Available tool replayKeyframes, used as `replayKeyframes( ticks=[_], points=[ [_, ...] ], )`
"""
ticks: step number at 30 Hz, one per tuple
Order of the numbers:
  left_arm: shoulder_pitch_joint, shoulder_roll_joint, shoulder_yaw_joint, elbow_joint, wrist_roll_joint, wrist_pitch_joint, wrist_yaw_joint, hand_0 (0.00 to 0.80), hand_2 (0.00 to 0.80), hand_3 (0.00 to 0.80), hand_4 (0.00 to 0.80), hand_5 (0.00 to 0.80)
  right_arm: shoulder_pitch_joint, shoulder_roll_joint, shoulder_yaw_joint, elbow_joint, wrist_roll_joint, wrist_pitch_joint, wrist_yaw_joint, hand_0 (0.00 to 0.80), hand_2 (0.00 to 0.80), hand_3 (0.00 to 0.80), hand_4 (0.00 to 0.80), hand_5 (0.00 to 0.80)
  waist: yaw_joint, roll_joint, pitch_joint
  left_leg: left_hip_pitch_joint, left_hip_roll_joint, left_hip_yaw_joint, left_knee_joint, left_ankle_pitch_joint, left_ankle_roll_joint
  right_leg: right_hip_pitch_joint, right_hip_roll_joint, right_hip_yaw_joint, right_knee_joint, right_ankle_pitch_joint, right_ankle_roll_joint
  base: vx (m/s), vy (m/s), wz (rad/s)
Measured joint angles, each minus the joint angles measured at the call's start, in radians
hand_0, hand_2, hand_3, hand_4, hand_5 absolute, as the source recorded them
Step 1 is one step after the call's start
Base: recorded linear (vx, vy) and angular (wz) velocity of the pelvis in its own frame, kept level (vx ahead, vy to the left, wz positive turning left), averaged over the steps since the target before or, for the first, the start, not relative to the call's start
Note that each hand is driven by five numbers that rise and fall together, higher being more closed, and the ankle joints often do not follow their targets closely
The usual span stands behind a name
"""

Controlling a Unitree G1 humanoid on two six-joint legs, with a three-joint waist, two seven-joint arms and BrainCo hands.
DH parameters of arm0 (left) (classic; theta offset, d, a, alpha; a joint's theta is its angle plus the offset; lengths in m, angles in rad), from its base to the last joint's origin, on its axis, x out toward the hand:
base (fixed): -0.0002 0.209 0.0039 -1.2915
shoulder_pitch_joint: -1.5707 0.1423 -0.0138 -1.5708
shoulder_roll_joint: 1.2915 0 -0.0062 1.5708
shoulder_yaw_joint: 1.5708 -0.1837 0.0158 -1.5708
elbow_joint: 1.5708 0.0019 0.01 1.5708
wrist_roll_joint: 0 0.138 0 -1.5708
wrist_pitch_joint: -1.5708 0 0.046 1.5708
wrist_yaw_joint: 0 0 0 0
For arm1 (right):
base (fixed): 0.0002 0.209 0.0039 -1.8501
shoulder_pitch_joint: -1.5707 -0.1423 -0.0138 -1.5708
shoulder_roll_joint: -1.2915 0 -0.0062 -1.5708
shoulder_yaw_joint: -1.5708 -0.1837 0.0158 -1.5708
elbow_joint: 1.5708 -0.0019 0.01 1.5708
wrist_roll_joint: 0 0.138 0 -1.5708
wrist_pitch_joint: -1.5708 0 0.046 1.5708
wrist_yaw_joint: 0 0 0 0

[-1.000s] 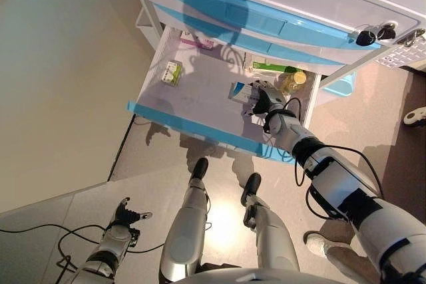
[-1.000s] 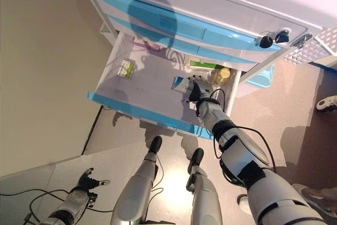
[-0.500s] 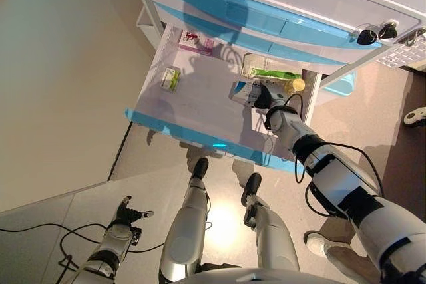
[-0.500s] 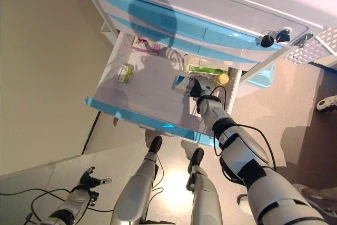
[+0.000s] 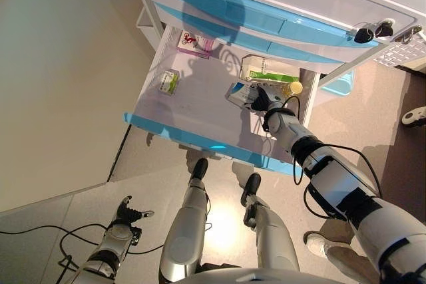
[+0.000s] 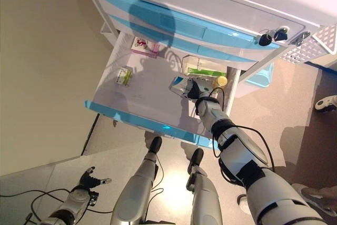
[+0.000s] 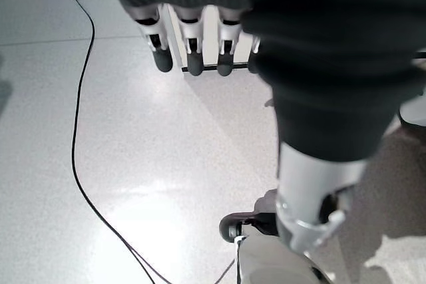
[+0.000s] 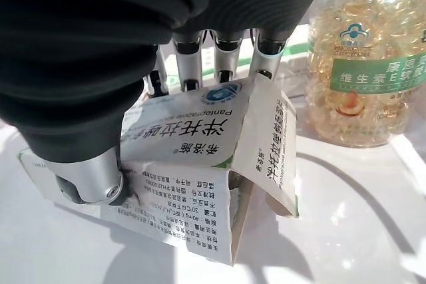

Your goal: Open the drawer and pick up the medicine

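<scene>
The lower drawer point(image 5: 200, 139) with a blue front stands pulled open. My right hand point(image 5: 264, 98) is inside it at the right. Its fingers and thumb are curled round a white and blue medicine box point(image 5: 238, 91). In the right wrist view the box point(image 8: 200, 164) has an open end flap and sits tilted, close to the drawer floor. My left hand point(image 5: 126, 214) hangs low at the lower left, far from the drawer. Its fingers point(image 7: 190, 58) are straight and it holds nothing.
The drawer also holds a small green and white box point(image 5: 169, 81), a pink box point(image 5: 194, 40), a larger green and white box point(image 5: 266, 68) and a bottle of yellow capsules point(image 8: 359, 64) beside my right hand. Keys point(image 5: 369, 30) hang from the cabinet above.
The drawer has slid a little further out, uncovering more of the pink box and the larger green and white box at the back. My right hand stays on the medicine box.
</scene>
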Motion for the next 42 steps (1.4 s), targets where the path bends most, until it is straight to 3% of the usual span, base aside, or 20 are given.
replayKeyframes(
  ticks=[12, 19, 29, 42],
  points=[
    [0.001, 0.0, 0.003, 0.0, 0.0, 0.002, 0.0, 0.0, 0.0, 0.0, 0.0, 0.0, 0.067, -0.009, -0.004, -0.111, 0.022, -0.004, 0.015, 0.8, 0.8, 0.8, 0.8, 0.8, -0.029, -0.005, -0.003, 0.015, -0.002, 0.008, -0.001, 0.002, 0.003, 0.007, -0.001, 0.011, 0.003, 0.004, 0.005, 0.006, -0.002, -0.02],
    [0.003, 0.001, 0.042, -0.001, 0.0, 0.004, -0.001, 0.0, 0.0, 0.0, 0.0, 0.0, 0.15, -0.027, -0.008, -0.187, 0.041, -0.005, 0.033, 0.8, 0.8, 0.8, 0.8, 0.8, -0.05, -0.018, -0.015, 0.062, 0.001, 0.033, -0.02, -0.001, 0.005, 0.042, -0.001, 0.029, -0.021, 0.007, 0.006, 0.022, 0.008, -0.09],
    [0.039, -0.008, 0.076, 0.042, 0.017, 0.014, -0.01, 0.0, 0.0, 0.0, 0.0, 0.0, 0.286, -0.046, -0.035, -0.287, 0.044, -0.025, 0.058, 0.8, 0.8, 0.8, 0.8, 0.8, -0.08, -0.042, -0.132, 0.176, 0.005, 0.077, -0.084, -0.008, 0.019, 0.154, 0.0, 0.058, -0.117, 0.032, 0.017, 0.064, 0.013, -0.1],
    [0.156, -0.031, 0.139, 0.102, 0.104, 0.043, -0.038, 0.0, 0.0, 0.0, 0.0, 0.0, 0.438, -0.162, -0.093, -0.464, 0.039, -0.041, 0.111, 0.8, 0.8, 0.8, 0.8, 0.8, -0.11, -0.03, -0.295, 0.379, 0.021, 0.135, -0.237, -0.002, 0.032, 0.329, 0.013, 0.094, -0.261, 0.062, 0.025, 0.089, 0.017, -0.12]
  ],
)
